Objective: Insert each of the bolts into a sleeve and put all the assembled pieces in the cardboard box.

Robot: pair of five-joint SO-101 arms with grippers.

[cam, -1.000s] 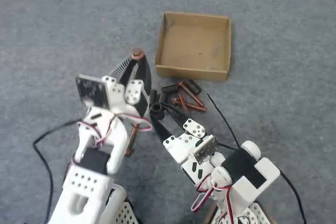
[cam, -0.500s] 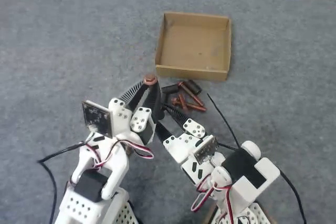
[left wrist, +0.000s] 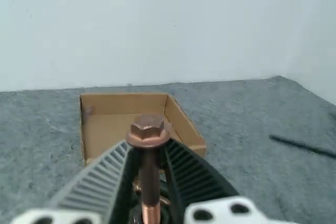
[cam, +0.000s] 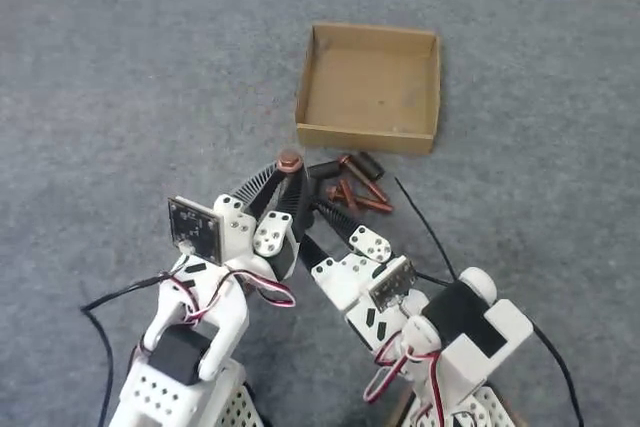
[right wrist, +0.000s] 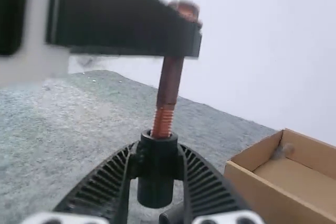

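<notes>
Item one: my left gripper (left wrist: 147,152), fingers closed tight on a copper bolt (left wrist: 148,132), gripping the shank just under the hex head; the bolt stands nearly upright, threaded end down. Item two: my right gripper (right wrist: 157,157), ribbed fingers clamped on a black sleeve (right wrist: 156,174), open end up. Bolt and sleeve meet between my two arms: the threaded tip sits in the sleeve's mouth, with most of the threads above the rim; how deep it has gone I cannot tell. Item three: the cardboard box (cam: 366,139), open-topped, on the grey mat (cam: 150,97) beyond both grippers, with no parts visible on its floor. Item four: loose stock on the mat between my grippers and the box's near wall, namely several copper bolts (cam: 356,193) lying crossed in a small heap, one black sleeve (cam: 322,169) beside them, and another (cam: 372,164) just past the heap. Item five: a thin black cable (cam: 424,227) running across the mat beside the heap.
</notes>
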